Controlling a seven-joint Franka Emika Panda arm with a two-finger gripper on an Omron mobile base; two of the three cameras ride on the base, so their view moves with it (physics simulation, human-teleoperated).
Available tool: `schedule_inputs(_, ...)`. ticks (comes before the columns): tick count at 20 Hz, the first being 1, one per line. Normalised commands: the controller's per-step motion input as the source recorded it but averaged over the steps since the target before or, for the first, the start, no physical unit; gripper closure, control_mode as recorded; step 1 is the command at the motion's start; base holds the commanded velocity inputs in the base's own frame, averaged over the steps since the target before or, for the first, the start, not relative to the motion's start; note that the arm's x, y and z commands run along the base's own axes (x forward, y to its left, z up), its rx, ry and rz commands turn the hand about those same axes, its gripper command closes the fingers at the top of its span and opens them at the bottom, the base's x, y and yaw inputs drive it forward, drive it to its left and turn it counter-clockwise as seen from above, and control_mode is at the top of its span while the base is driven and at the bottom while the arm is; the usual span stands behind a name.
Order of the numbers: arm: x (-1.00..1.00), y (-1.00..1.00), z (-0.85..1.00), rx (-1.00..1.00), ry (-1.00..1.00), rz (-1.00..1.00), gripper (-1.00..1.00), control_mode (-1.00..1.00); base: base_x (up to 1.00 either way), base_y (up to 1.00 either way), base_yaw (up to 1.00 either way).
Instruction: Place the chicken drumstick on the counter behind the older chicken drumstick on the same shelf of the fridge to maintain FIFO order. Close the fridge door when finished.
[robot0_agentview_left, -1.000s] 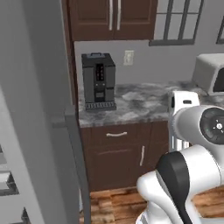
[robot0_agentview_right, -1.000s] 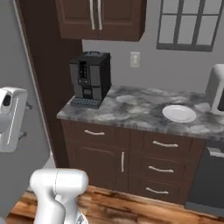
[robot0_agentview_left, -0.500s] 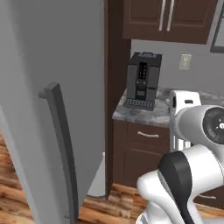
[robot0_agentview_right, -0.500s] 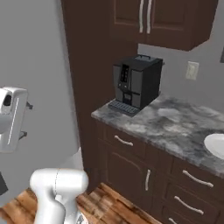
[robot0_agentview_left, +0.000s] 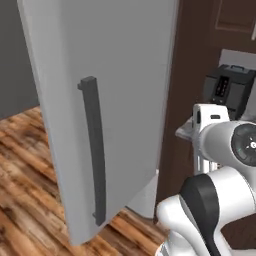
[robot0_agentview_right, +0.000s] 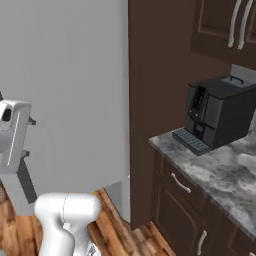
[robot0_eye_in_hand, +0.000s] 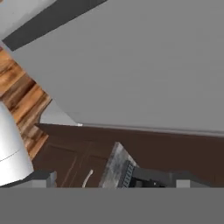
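Observation:
The fridge door (robot0_agentview_left: 115, 85) is a tall grey panel with a dark vertical bar handle (robot0_agentview_left: 94, 155), and it stands swung out from the fridge, close in front of me. The same panel shows in the right base view (robot0_agentview_right: 65, 90) and the hand view (robot0_eye_in_hand: 144, 65). Right of it, past a dark brown side panel, lies the marbled counter (robot0_agentview_right: 220, 170). The chicken drumstick, the older chicken drumstick and the shelf are out of view. The white hand of my gripper (robot0_agentview_right: 14, 134) hangs in the air beside the door, also seen in the left base view (robot0_agentview_left: 210, 131). Its fingers show wide apart at the bottom of the hand view.
A black coffee machine (robot0_agentview_right: 220, 115) stands on the counter's left end, under dark upper cabinets (robot0_agentview_right: 225, 25). Dark brown drawers with silver handles (robot0_agentview_right: 182, 182) sit below. Wooden floor (robot0_agentview_left: 25, 165) lies left of and under the door.
The whole picture has shifted as the base moved. The coffee machine and counter have slid right in both views, and the fridge door now looms much larger and closer.

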Motion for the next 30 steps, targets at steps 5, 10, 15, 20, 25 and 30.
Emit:
schedule_inputs(5,0.00,0.00,0.00,0.00,0.00,0.00,-1.00,1.00,0.34,-0.78,0.60)
schedule_inputs(10,0.00,0.00,0.00,0.00,0.00,0.00,-1.00,1.00,0.26,-0.59,0.47)
schedule_inputs(15,0.00,0.00,0.00,0.00,0.00,0.00,-1.00,1.00,0.12,-0.11,0.17)
schedule_inputs(20,0.00,0.00,0.00,0.00,0.00,0.00,-1.00,1.00,0.38,-0.17,0.24)
schedule_inputs(25,0.00,0.00,0.00,0.00,0.00,0.00,-1.00,1.00,0.18,-0.10,0.17)
schedule_inputs(30,0.15,0.00,-0.02,0.02,-0.01,0.06,-1.00,-1.00,0.15,0.00,0.09)
